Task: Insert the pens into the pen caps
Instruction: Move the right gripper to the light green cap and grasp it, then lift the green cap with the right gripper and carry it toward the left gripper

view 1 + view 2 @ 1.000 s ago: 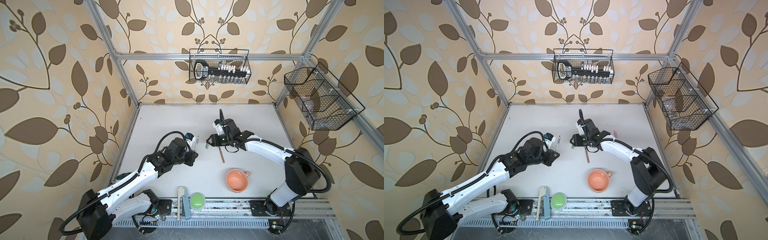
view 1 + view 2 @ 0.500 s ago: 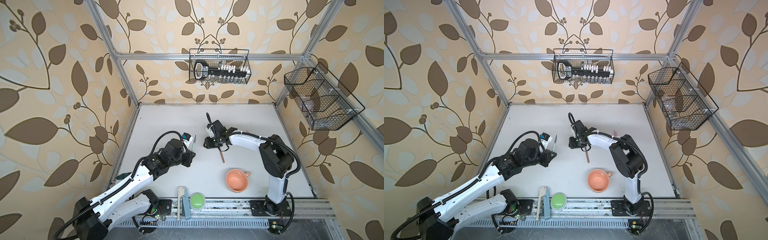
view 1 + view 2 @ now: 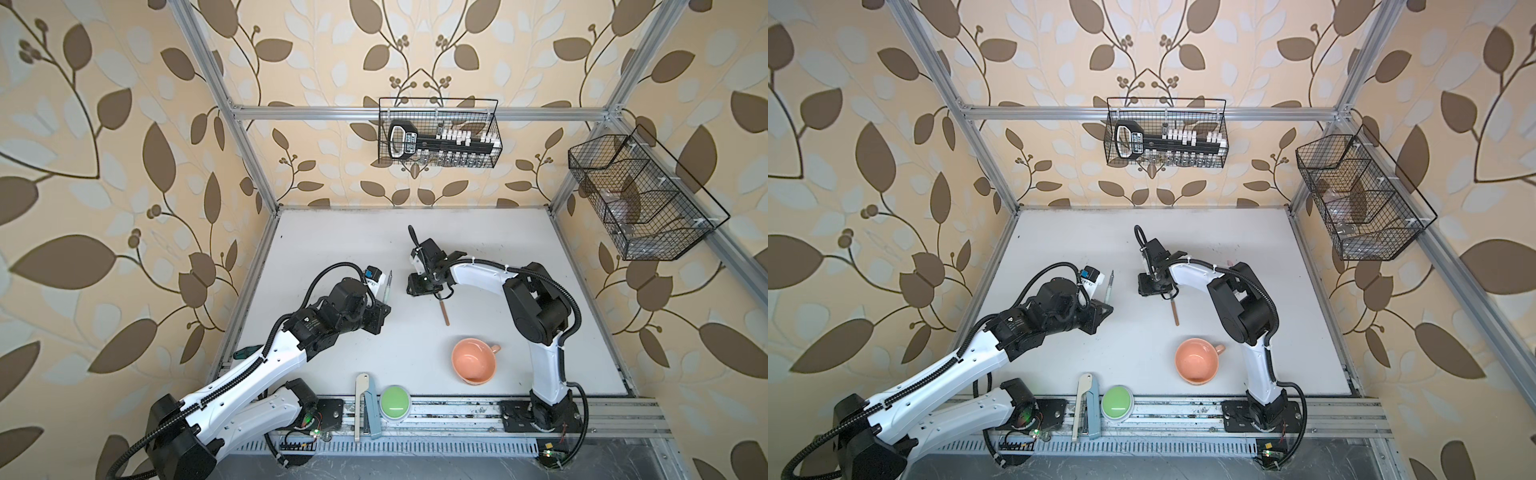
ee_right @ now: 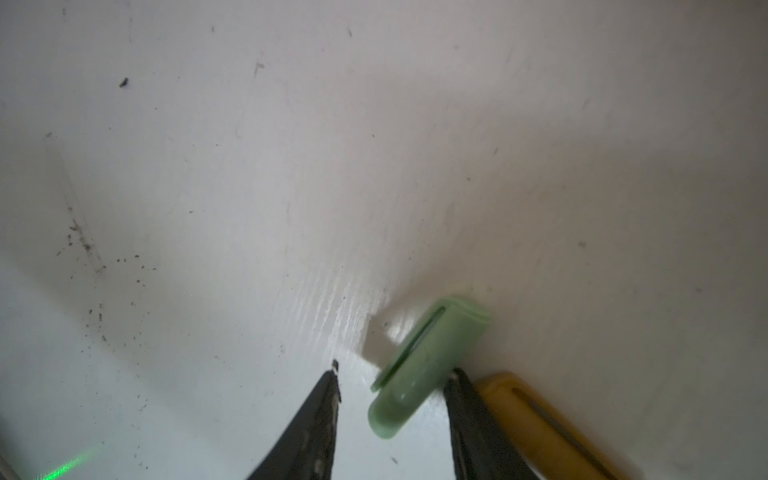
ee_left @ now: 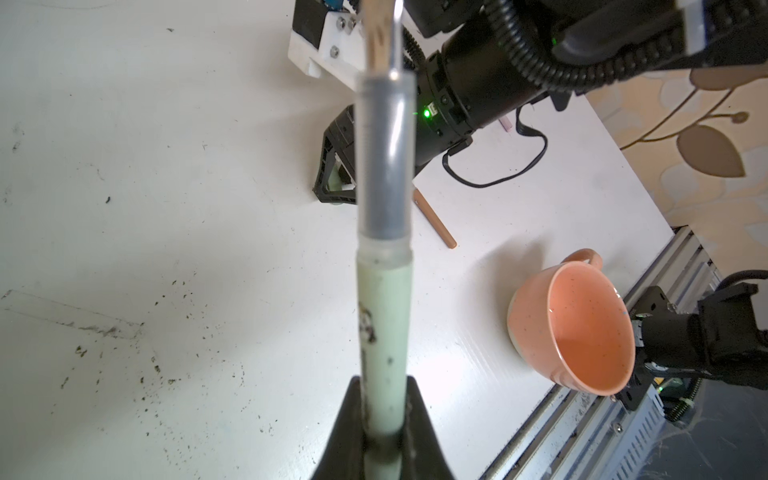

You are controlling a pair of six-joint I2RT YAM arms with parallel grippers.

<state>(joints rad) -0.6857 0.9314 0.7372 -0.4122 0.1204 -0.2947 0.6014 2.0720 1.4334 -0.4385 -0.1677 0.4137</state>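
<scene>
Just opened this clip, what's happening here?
The left end effector is clamped on a slim grey-green marker pen, held uncapped above the white table. The right end effector is down at the table, jaws open around a short pale green plastic cap, not yet gripping it. A tan-brown pen lies on the table nearby.

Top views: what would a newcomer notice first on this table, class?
The left gripper holds a grey-green pen left of centre. At mid-table the right gripper stands open astride a pale green cap lying flat. A peach cup sits toward the front.
</scene>
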